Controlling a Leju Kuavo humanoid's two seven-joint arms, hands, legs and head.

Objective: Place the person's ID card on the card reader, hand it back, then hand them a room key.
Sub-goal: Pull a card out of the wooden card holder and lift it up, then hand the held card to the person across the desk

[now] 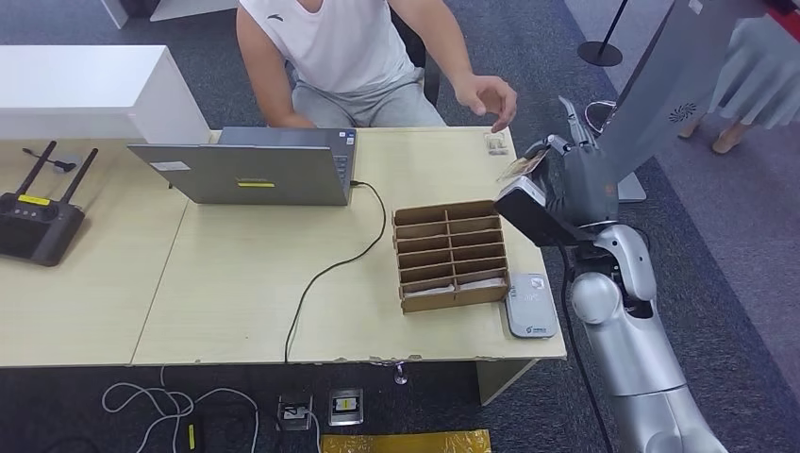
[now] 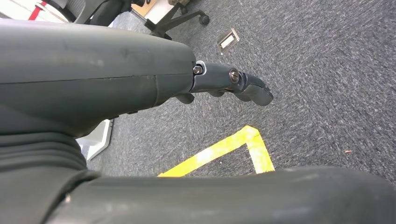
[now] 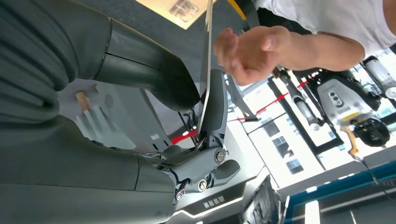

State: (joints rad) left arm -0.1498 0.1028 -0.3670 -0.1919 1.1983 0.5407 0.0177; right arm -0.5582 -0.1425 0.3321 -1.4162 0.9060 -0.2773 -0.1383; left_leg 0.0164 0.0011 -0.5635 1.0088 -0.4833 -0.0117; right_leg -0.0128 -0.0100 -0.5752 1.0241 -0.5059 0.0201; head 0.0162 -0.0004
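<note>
Reaching up over the far right corner of the table (image 1: 245,311), the right hand (image 1: 575,175) is lifted high on its bent silver arm (image 1: 632,349), with its fingers pointing up. It pinches a thin card (image 3: 206,70) between the thick thumb (image 3: 154,77) and a dark finger (image 3: 215,107). The card stands on its edge, so I cannot tell if it is the ID card or a room key. The person's hand (image 1: 486,97) hangs open just beyond the robot's hand, near the card's tip but not touching it. The person in a white sleeveless shirt (image 1: 325,42) sits behind the table. Below the right hand, toward the robot, lies the grey card reader (image 1: 529,305) on the table edge. Just beside the reader sits a brown cardboard tray (image 1: 451,255) with many slots. Farther to the side stands an open laptop (image 1: 255,170). The left hand (image 2: 229,84) hangs down over grey carpet (image 2: 322,70) near yellow floor tape (image 2: 233,147). It holds nothing, and its fingers curl loosely.
</note>
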